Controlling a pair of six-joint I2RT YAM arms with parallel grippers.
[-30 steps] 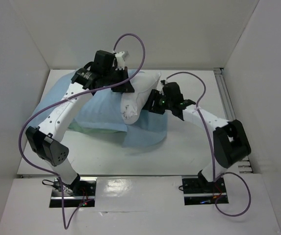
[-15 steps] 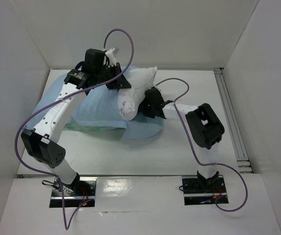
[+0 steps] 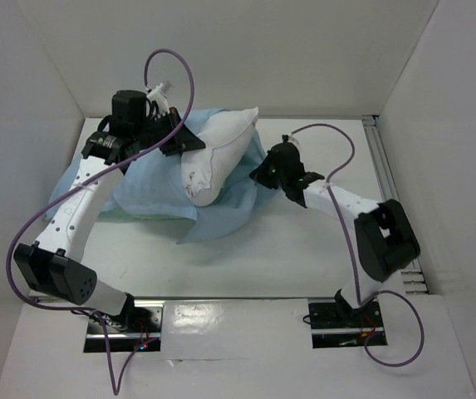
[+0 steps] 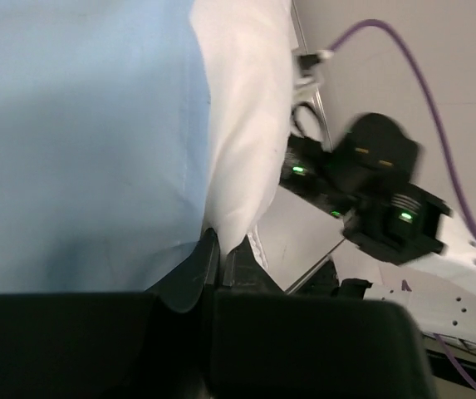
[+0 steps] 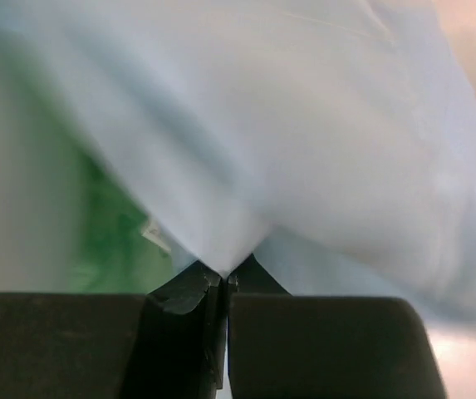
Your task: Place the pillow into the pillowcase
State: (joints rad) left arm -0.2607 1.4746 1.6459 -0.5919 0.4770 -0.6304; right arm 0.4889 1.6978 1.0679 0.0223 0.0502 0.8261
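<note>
1. The left hand holds the pillow up, slanted, over the far middle of the tabletop. One corner points to the back wall and its plump near end rests on the pillowcase.
2. The pillowcase spreads out light blue under and to the left of the pillow, with a flap reaching toward the near side. More blue cloth shows along the pillow's right flank, so the pillow seems to sit at the sack's mouth rather than deep inside it.
3. The left hand is closed, its tips pinched right where the blue cloth meets the white fabric. It looks like a grip on the white pillow, though I cannot tell whether pillowcase fabric is caught as well. Holding there likely keeps the pillow up while the case is drawn over it.
4. The right hand is also closed, on light blue cloth drawn up into a small peak between its tips. A patch of the green patterned face shows just left of that peak, blurred.
5. With one hand on each side of the pillow, the pair appears set to draw the sack over it. Most of the pillow shows bare, so insertion is at an early stage.
6. The thin cloth could slip free from such a narrow pinch.
</note>
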